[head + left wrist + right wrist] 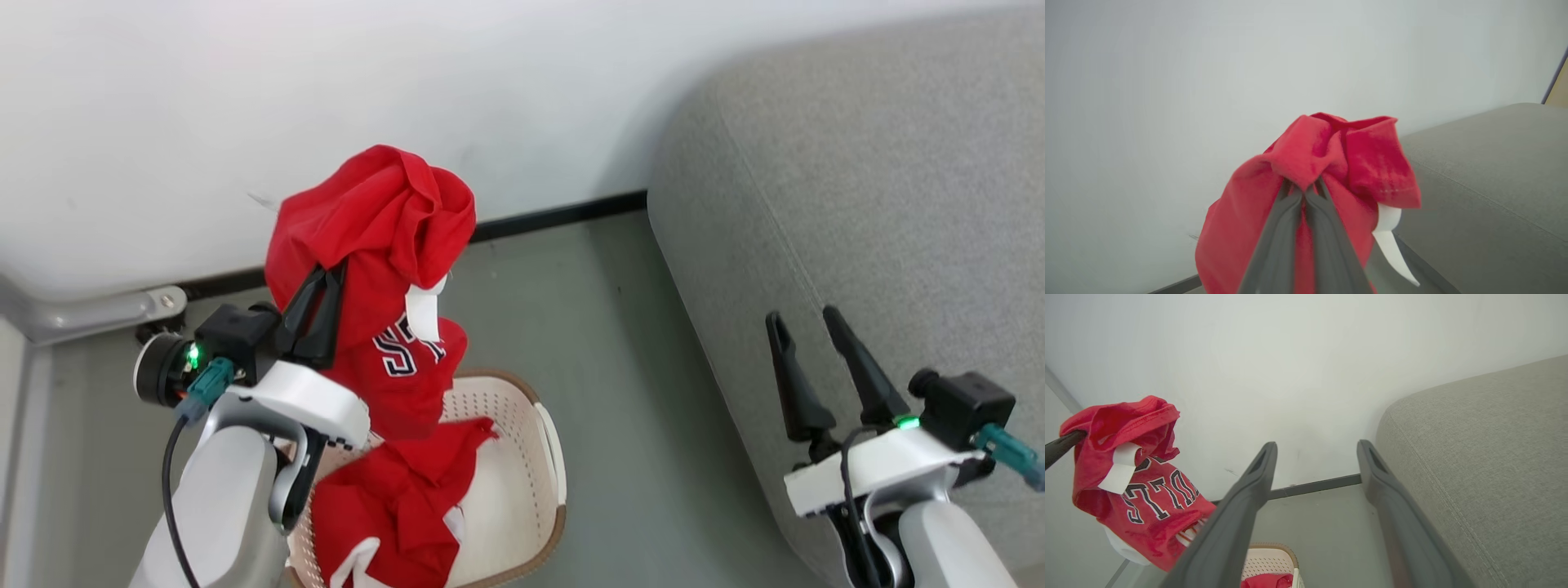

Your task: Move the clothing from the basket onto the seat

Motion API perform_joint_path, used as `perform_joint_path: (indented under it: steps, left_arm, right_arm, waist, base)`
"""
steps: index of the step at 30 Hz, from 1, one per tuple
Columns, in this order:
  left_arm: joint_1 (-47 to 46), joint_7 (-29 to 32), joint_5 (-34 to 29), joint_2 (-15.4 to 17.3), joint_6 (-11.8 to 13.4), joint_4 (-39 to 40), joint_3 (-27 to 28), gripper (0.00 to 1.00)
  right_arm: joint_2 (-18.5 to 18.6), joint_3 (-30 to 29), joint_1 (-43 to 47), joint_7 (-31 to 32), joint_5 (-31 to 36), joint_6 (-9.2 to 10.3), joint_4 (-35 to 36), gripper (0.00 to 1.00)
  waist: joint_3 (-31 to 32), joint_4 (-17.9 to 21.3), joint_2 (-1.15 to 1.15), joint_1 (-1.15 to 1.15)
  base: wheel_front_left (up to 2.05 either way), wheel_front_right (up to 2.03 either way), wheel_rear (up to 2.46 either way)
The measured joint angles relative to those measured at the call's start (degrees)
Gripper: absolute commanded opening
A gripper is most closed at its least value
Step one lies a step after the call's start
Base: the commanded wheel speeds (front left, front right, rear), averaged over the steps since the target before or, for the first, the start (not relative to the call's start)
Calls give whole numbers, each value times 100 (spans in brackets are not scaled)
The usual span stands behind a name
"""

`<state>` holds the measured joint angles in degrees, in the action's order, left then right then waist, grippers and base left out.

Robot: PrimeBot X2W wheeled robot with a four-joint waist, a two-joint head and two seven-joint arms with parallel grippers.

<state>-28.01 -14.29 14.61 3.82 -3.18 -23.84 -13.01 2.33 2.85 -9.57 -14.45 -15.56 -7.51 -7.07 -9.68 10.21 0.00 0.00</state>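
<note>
Red numbered jersey (367, 220) is pinched by the left gripper (325, 271) above the basket (555, 457). A carry to the seat (857, 204) at three o'clock is called for, while the right gripper (802, 315) is spread and empty.

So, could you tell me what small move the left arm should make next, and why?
Probably swing right toward the grey seat: the left gripper is shut on the red numbered garment, which hangs over the basket, and the seat lies to its right.
</note>
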Motion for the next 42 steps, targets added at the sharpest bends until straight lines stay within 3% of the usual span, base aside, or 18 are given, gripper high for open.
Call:
perform_joint_path:
  steps: [16,34,42]
  left_arm:
    - [625,-2,99,-76,-162,1466,338,0]
    - [1094,-19,144,-147,-236,2385,409,0]
    - [1229,-19,143,-152,-260,2591,344,0]
  right_arm:
    - [-1,-46,653,0,143,0,-31,100]
    - [-8,-125,1078,1,43,0,76,100]
    - [-2,454,1177,0,-5,0,197,100]
  waist:
    - [791,-260,0,0]
    - [1258,-345,0,0]
    - [1318,-318,0,0]
  base:
    - [0,0,0]
    - [0,0,0]
    - [0,0,0]
